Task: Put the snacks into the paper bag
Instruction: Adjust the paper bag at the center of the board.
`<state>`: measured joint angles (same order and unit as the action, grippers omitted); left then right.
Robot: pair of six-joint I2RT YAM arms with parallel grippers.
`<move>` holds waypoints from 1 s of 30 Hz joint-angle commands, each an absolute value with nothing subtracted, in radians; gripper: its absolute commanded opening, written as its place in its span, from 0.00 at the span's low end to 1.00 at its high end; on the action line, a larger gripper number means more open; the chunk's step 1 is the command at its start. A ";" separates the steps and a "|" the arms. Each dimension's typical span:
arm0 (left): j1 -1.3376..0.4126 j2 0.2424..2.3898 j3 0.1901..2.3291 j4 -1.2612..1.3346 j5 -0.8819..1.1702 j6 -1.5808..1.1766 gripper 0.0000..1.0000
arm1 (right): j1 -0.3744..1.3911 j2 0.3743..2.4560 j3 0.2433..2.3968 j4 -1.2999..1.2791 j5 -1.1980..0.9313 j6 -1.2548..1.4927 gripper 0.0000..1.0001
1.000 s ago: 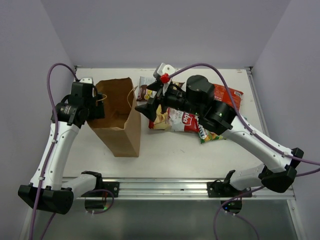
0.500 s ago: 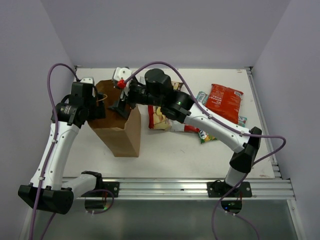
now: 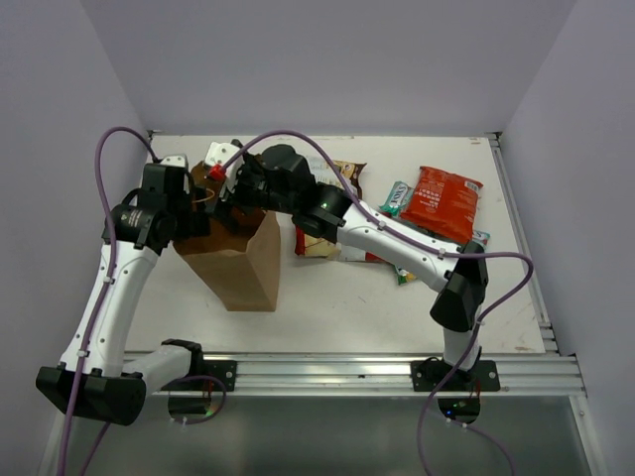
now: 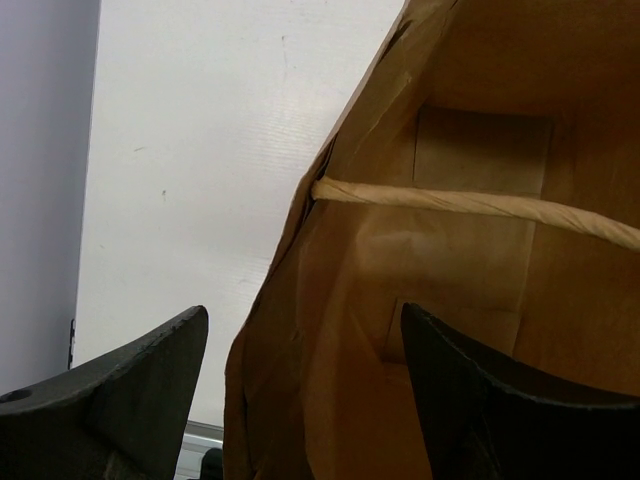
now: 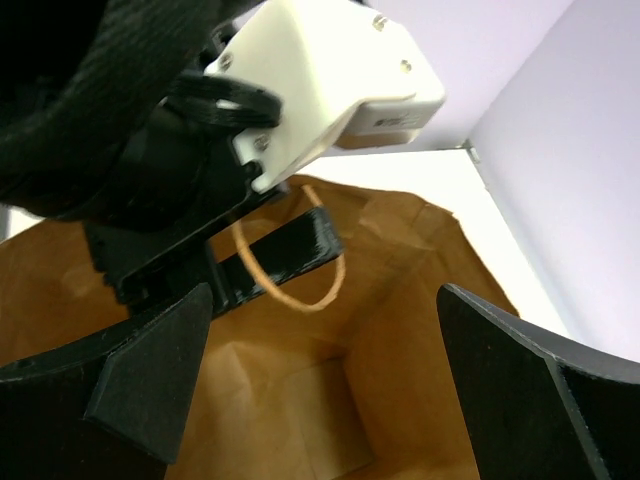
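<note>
The brown paper bag (image 3: 243, 266) stands open at the left. My left gripper (image 3: 194, 214) is at its left rim. In the left wrist view its jaws (image 4: 300, 330) stand wide apart, with the bag's wall (image 4: 340, 330) and a twisted handle (image 4: 480, 205) between them. My right gripper (image 3: 231, 202) hangs over the bag's mouth, open and empty (image 5: 325, 330). Below it I see the bag's bare inside (image 5: 300, 400). The snacks lie to the right of the bag: a white-brown chips packet (image 3: 344, 178), a red-white packet (image 3: 342, 245), a red-orange bag (image 3: 444, 201), a teal packet (image 3: 397, 198) and a green candy bag (image 3: 407, 268).
The left gripper's black finger (image 5: 290, 250) and white camera housing (image 5: 330, 75) show close in front of my right gripper. The right arm (image 3: 397, 238) stretches across the snacks. Purple walls close in the table (image 3: 347, 307) on three sides.
My right gripper has swung left from above the snacks to over the bag's mouth. The left arm and the bag have stayed put.
</note>
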<state>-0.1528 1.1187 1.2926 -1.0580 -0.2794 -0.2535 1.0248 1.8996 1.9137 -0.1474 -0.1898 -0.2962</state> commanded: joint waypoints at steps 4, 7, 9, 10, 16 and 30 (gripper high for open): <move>-0.147 1.101 1.273 -1.028 -0.258 -0.252 0.82 | 1.025 1.917 1.953 -0.044 -0.126 -0.307 0.98; -0.147 1.094 1.273 -1.026 -0.253 -0.249 0.81 | 1.025 1.934 1.967 -0.046 -0.117 -0.307 0.99; -0.147 1.091 1.270 -1.025 -0.250 -0.245 0.82 | 1.025 1.945 1.977 -0.051 -0.110 -0.308 0.98; -0.147 1.088 1.269 -1.023 -0.249 -0.245 0.82 | 1.025 1.950 1.982 -0.055 -0.109 -0.310 0.99; -0.147 1.080 1.256 -1.023 -0.233 -0.239 0.82 | 1.026 1.974 2.000 -0.057 -0.089 -0.311 0.99; -0.147 1.042 1.223 -1.006 -0.164 -0.187 0.82 | 1.025 2.028 2.092 -0.066 -0.028 -0.324 0.99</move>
